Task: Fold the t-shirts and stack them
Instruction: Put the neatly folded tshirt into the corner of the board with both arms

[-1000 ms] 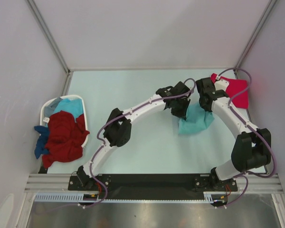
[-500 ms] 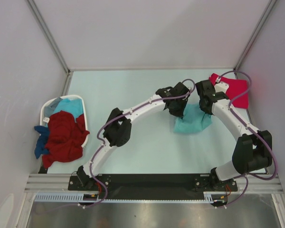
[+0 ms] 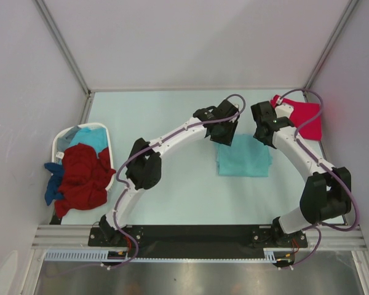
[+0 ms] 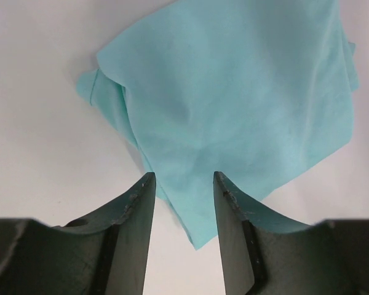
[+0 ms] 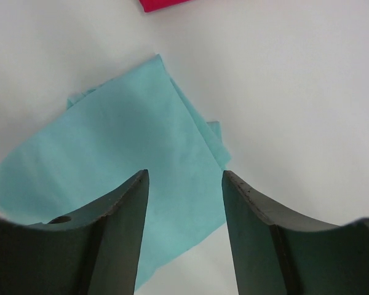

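Both jaws are standing apart and empty: my left gripper (image 4: pixel 183 178) and right gripper (image 5: pixel 184 175) are hovering just above the teal shirt (image 3: pixel 245 161). The fold looks finished, so I'm planning to regrasp and stack it on the red shirt (image 3: pixel 309 120) beyond the right gripper.

White plastic basket (image 3: pixel 66 130) at the left edge of the pale table (image 3: pixel 172 117), beside the left wall. White back wall (image 3: pixel 190 43); metal rail (image 3: pixel 67 235) and black plate (image 3: pixel 197 236) line the near edge.
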`<state>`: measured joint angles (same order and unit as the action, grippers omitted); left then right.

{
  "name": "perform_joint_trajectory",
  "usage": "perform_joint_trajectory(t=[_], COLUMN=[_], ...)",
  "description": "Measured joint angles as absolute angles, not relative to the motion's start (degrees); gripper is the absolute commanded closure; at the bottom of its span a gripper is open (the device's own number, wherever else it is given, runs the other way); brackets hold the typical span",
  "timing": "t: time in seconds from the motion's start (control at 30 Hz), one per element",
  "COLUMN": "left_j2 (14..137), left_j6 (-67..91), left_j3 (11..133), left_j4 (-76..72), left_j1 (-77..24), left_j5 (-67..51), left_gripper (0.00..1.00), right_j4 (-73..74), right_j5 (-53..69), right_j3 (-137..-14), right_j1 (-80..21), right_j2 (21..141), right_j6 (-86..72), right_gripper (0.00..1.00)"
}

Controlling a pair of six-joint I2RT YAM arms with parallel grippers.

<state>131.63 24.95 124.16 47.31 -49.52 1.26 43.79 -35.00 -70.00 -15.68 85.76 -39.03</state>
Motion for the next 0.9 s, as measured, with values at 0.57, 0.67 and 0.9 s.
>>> perform_joint_trajectory(t=[0.57, 0.67, 0.9], left_j2=[117.99, 116.18, 115.20], left_j6=[28.08, 28.51, 28.62], left_j3=[103.09, 97.91, 91.53], left_j4=[44.34, 43.44, 41.45], left_j1=[-40.47, -37.15, -36.91], left_j5=[7.99, 9.15, 10.31], left_gripper=[0.50, 0.50, 0.50], right_j4=[36.86, 36.49, 35.18], right_j5=[-22.44, -20.82, -19.31], right_j3=[-71.02, -71.02, -71.59], right_j1=[-20.67, -20.69, -21.80], right_j2=[95.37, 97.89, 99.59], right_j6=[-35.11, -34.85, -34.44], right_gripper=[0.45, 0.45, 0.45])
